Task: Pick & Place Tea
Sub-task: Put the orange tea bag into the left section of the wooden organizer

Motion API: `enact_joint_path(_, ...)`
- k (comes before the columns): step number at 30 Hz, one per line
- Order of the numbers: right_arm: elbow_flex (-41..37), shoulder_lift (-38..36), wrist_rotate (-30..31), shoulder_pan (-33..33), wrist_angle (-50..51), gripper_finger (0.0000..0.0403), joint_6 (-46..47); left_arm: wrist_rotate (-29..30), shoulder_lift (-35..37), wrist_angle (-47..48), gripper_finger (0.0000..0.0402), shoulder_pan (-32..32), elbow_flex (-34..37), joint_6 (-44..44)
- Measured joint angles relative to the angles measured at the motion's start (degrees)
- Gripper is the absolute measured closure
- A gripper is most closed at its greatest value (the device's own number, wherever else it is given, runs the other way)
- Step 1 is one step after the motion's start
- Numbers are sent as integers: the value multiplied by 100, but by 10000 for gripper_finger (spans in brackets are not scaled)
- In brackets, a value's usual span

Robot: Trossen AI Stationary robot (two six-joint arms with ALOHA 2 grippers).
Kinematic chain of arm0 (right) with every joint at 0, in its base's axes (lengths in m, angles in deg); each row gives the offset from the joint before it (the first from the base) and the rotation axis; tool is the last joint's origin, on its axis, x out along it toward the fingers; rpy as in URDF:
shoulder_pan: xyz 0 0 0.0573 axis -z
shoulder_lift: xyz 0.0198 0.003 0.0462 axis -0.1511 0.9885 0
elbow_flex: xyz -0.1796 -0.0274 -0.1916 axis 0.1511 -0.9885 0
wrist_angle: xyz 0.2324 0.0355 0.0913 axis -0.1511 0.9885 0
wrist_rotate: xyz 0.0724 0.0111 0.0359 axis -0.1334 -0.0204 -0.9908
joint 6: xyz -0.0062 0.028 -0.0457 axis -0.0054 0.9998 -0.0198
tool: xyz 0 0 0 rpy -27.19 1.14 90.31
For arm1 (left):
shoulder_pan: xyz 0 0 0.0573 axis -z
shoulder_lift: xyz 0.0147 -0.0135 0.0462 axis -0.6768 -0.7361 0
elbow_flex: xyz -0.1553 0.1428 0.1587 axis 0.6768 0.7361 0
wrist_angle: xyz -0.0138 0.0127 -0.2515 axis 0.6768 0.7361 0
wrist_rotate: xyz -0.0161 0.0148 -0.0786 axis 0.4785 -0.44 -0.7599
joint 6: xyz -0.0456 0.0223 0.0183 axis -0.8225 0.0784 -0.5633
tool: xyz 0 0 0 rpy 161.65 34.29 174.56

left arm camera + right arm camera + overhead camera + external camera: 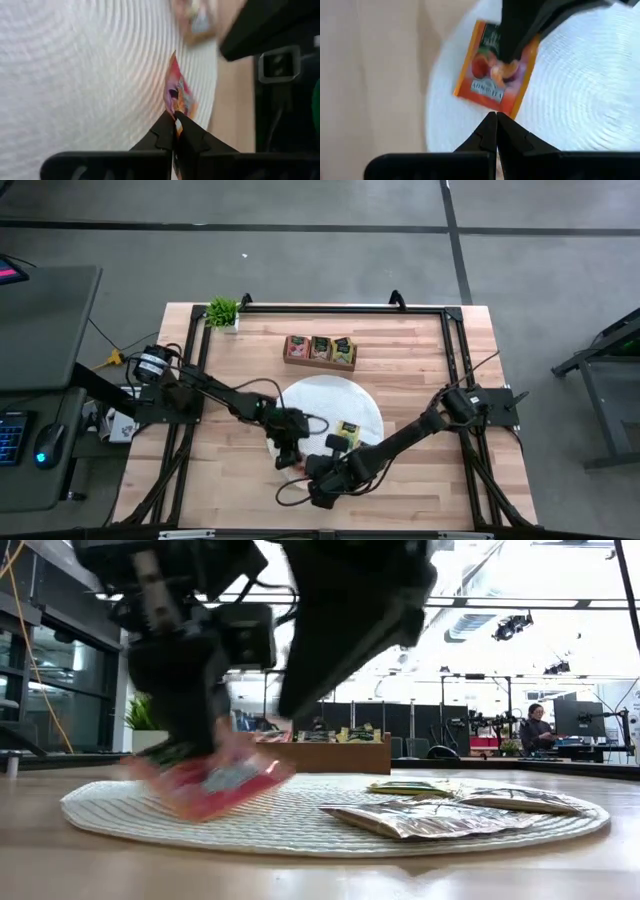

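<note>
A red-orange tea packet (pixel 490 75) hangs tilted over the near left part of the round white mat (pixel 365 405), with my left gripper (pixel 174 116) shut on it. My right gripper (pixel 496 119) is shut on nothing and hovers just right of that packet, above the mat's near part. A yellow packet (pixel 347 429) and other foil packets (pixel 425 820) lie flat on the mat. More packets stand in the brown tray (pixel 320 350) at the far side. My left gripper pinches the red-orange packet between its two fingers at one edge (pixel 176 111). The fingers slant down from the table's left. The packet is tilted below the fingers, with its low edge (pixel 200 808) at or just above the mat; I cannot tell which.
A small green plant (pixel 223 311) stands at the table's far left corner. A black frame (pixel 440 311) runs along the far and side edges. Bare wood lies left and right of the mat. Beyond the table a person sits at a desk (pixel 535 730).
</note>
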Motion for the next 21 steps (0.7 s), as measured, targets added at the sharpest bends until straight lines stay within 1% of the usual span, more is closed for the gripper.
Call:
enact_joint_path(3, -4, -224, 3, 0, 654, 402, -128, -7, 165, -19, 401, -208, -48, 28)
enact_joint_path(7, 7, -513, 34, -7, 1630, 402, -191, -62, 418, 569, 401, -535, -299, 316)
enact_joint_path(8, 7, -568, 23, -9, 1893, 402, -191, -70, 469, 835, 401, -634, -426, 450)
enact_joint_path(10, 4, -689, 15, -11, 2308, 402, -194, -64, 587, 1679, 401, -859, -672, 802)
enact_joint_path(14, 4, -974, 83, -29, 2881, 403, -197, 108, 630, 3478, 401, -1366, -1549, 1737)
enact_joint_path(17, -338, -1389, 189, -58, 2690, 403, -239, 429, 630, 4862, 401, -1730, -2339, 2544)
enact_joint_path(19, -937, -1882, 230, -76, 2226, 403, -248, 673, 568, 5503, 401, -1972, -2881, 2983)
enact_joint_path(21, -1756, -2514, 164, -76, 1522, 403, -141, 929, 448, 6019, 401, -2222, -3351, 3310)
